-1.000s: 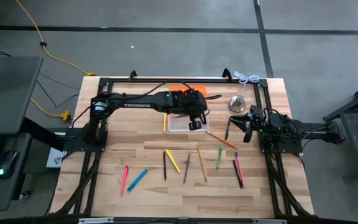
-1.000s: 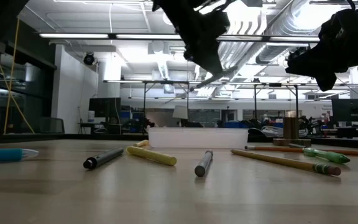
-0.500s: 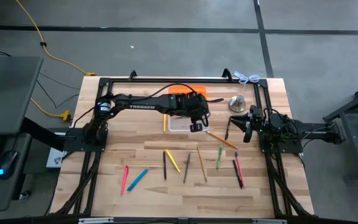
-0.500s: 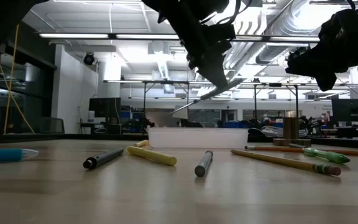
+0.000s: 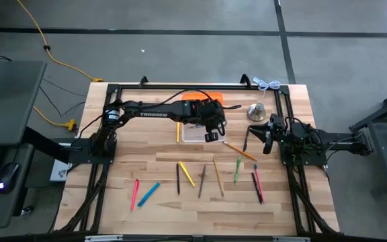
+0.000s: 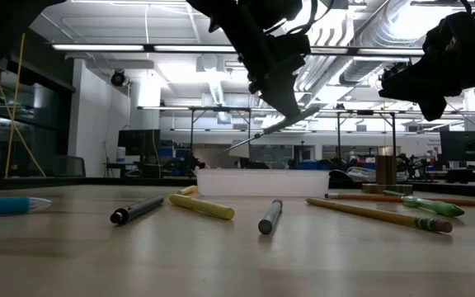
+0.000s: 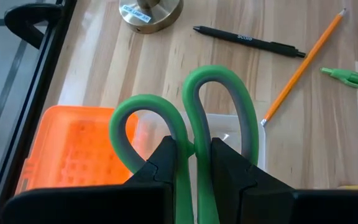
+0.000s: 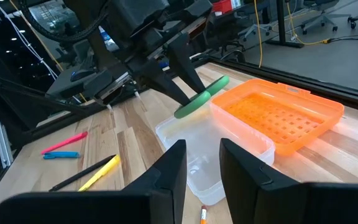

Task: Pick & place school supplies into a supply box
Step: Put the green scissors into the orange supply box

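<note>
High view: the left gripper (image 5: 211, 128) holds the green-handled scissors (image 7: 191, 121) above the clear supply box (image 5: 199, 132).
Its fingers (image 7: 166, 163) are clamped on the scissors just below the handle loops, which project beyond the fingertips; in the low view the blades slant down toward the box without touching it. The orange tray (image 8: 278, 118) lies touching the box on its far side, and the silver bell (image 5: 256, 111) stands near the box, toward the right arm. The right gripper (image 5: 267, 133) waits beside the box, its fingers (image 8: 169, 171) slightly apart and empty. Pens and pencils (image 5: 200, 178) lie scattered on the counter (image 5: 166, 202) in front of the box.
</note>
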